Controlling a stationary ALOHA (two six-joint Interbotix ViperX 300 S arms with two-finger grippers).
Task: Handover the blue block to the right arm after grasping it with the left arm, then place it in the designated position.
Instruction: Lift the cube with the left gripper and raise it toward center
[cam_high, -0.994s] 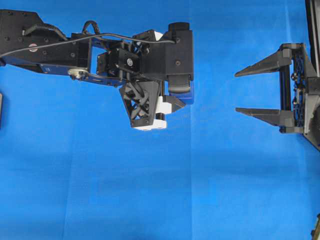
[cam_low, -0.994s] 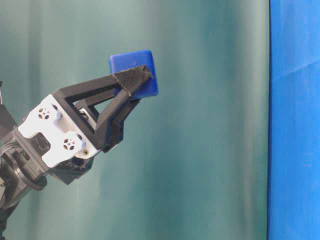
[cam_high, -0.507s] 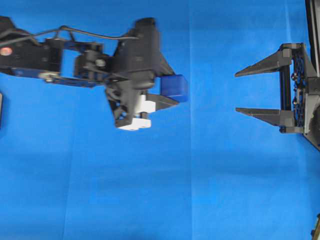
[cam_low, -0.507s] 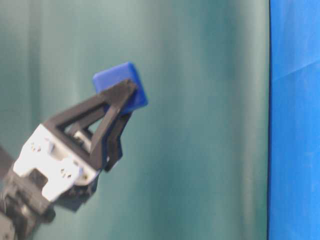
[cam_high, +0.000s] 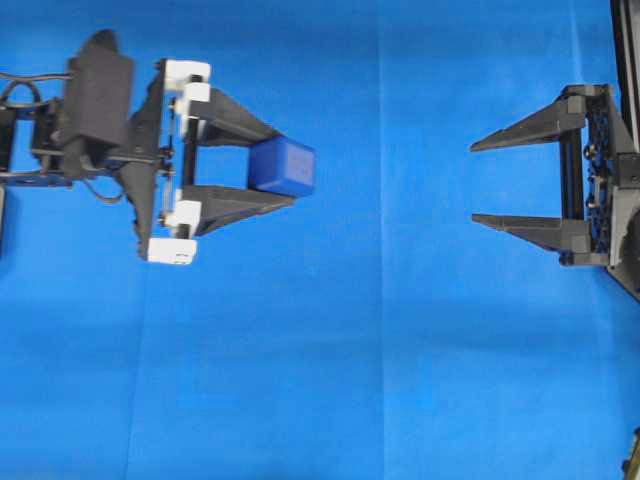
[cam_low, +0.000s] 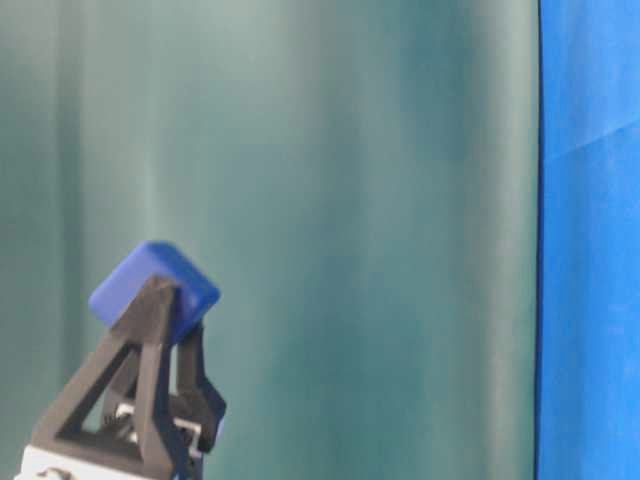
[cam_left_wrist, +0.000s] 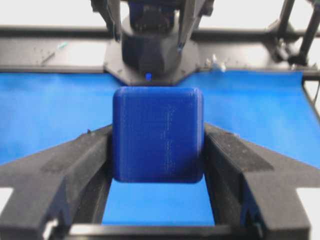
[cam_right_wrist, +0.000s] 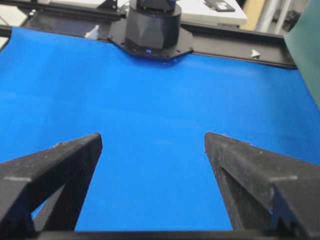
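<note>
I am carrying the blue block (cam_high: 283, 166) in the left arm's gripper (cam_high: 285, 167), its fingers clenched on two opposite faces near their tips, the block lifted clear of the cloth (cam_high: 320, 360). The right arm's gripper (cam_high: 478, 185) is waiting well to the right of the block, fingers spread wide and holding nothing. To hand over cleanly, I judge I should be bringing the block level between those spread fingers, presenting its free faces, and letting go only once the right side is gripping.
</note>
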